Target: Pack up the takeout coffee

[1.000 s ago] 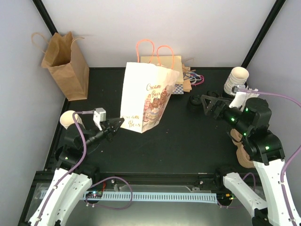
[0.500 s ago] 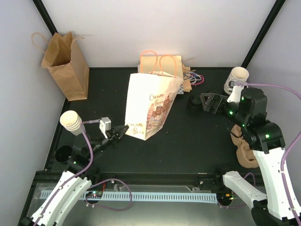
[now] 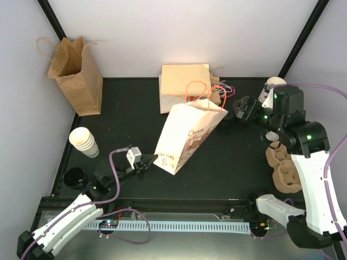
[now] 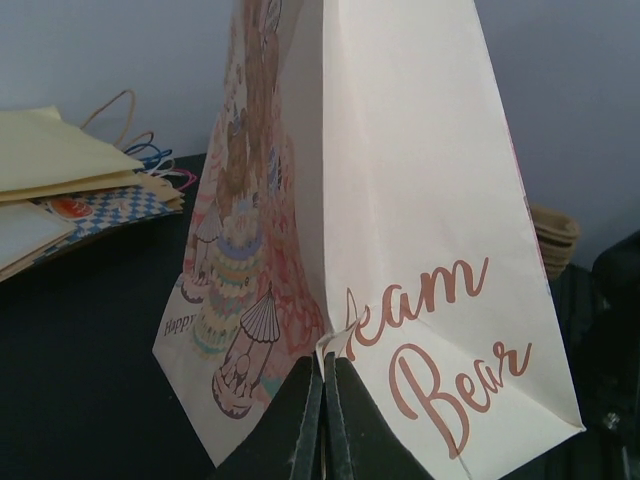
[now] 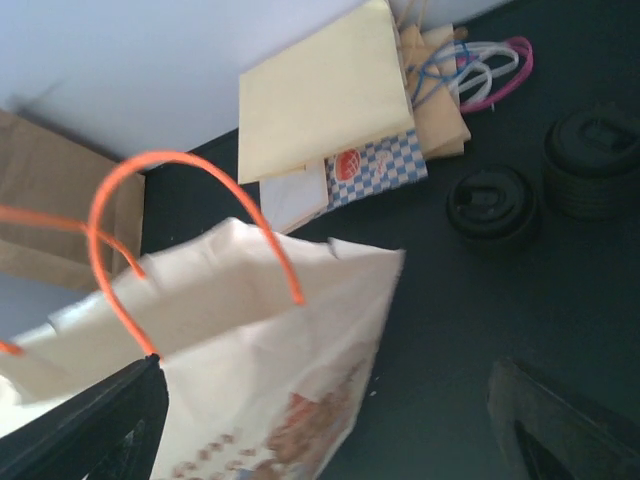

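Note:
No cream cup with a black lid shows in any view. A cream "Cream Bear" paper bag with orange handles leans over, its mouth toward the back right. My left gripper is shut on a paper fold at the bag's bottom corner; the left wrist view shows the jaws pinched together on it, with the bag filling the frame. My right gripper is open and empty, hovering beside the bag's mouth. In the right wrist view its fingers stand wide apart over the bag's top edge.
Lidless stacked cups and a black lid sit at the left. More cups stand behind the right arm. Loose black lids lie near flat bags. A brown bag stands back left; brown cup carriers lie at the right.
My left gripper has pulled back toward the near edge, dragging the bag's bottom with it, so the bag has tipped over. My right gripper has barely moved and is now near the bag's mouth.

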Available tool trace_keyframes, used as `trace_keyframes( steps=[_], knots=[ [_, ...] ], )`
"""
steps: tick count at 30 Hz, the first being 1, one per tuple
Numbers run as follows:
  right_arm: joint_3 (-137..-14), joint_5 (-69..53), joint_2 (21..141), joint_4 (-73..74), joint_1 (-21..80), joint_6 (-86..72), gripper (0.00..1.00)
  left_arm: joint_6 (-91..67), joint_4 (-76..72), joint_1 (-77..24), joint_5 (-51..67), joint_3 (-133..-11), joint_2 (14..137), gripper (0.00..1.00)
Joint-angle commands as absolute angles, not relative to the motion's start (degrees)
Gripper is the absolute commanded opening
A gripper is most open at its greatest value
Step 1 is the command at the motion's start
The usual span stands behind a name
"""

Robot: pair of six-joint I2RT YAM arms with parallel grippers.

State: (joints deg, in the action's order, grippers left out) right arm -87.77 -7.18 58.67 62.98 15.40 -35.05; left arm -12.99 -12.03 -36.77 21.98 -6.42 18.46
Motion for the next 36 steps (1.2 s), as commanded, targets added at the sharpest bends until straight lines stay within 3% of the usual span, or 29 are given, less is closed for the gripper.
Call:
trace_keyframes(
  steps=[1,10,19,36],
  knots=[
    [-91.5,-8.4,63.6,70.6,15.7,-40.6,0.87,-7.4,-20.3,-40.0,17.2,-3.8,19.4,0.02],
    [-87.7,-6.3,62.0,62.9,15.6,-40.7,0.79,-2.8,-22.0,-46.5,11.9,-1.8,22.0,0.02],
    [-84.7,-14.6,61.3,56.2,15.6,-47.2,0.80,-1.4,-20.9,-48.9,9.8,-1.0,21.9,0.01],
    [-76.0,-26.9,62.0,40.4,15.7,-69.1,0.59,-0.4,-20.0,-50.8,8.2,-0.7,22.0,0.02]
  ],
)
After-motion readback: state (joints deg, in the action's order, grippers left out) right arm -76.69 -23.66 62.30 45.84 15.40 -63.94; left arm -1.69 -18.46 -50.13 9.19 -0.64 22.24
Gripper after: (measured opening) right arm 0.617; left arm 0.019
